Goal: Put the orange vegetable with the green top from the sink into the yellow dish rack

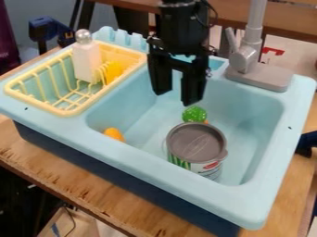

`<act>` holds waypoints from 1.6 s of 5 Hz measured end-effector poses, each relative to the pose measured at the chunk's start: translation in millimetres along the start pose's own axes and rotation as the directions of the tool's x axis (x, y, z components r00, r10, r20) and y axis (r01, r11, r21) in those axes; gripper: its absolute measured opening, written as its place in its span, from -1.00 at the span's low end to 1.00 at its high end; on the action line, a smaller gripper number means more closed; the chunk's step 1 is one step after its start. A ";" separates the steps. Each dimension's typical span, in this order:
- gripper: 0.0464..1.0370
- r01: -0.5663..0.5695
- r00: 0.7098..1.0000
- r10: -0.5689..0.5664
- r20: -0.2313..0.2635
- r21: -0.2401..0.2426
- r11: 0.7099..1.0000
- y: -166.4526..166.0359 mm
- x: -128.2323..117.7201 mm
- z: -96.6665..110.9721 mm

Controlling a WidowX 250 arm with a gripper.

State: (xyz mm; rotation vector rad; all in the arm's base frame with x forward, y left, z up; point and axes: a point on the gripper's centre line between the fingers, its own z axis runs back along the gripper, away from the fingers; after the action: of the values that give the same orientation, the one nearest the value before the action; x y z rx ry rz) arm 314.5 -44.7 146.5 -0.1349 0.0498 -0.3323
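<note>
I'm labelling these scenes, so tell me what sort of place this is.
Probably a toy kitchen set up in a workroom: a light-blue play sink with a grey faucet, a yellow dish rack beside the basin, and a lidded can inside it.

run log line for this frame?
hand: open, empty, above sink | lidded can: upright in sink | green toy: behind can
</note>
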 end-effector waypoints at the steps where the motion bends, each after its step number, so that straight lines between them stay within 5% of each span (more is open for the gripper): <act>1: 0.91 -0.019 1.000 0.020 -0.022 0.024 1.000 -4.0 4.2 -10.0; 6: 0.84 -0.133 0.991 0.133 0.015 0.018 0.991 -0.4 31.8 -40.9; 7: 0.34 -0.131 0.991 0.131 -0.010 0.016 0.991 -0.8 25.8 -46.9; 8: 0.20 -0.110 0.993 0.110 -0.035 0.006 0.994 -2.9 21.8 -46.4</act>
State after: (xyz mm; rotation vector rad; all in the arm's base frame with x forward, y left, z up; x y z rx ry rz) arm 330.8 -60.3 100.4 -0.1216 0.0912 -0.2247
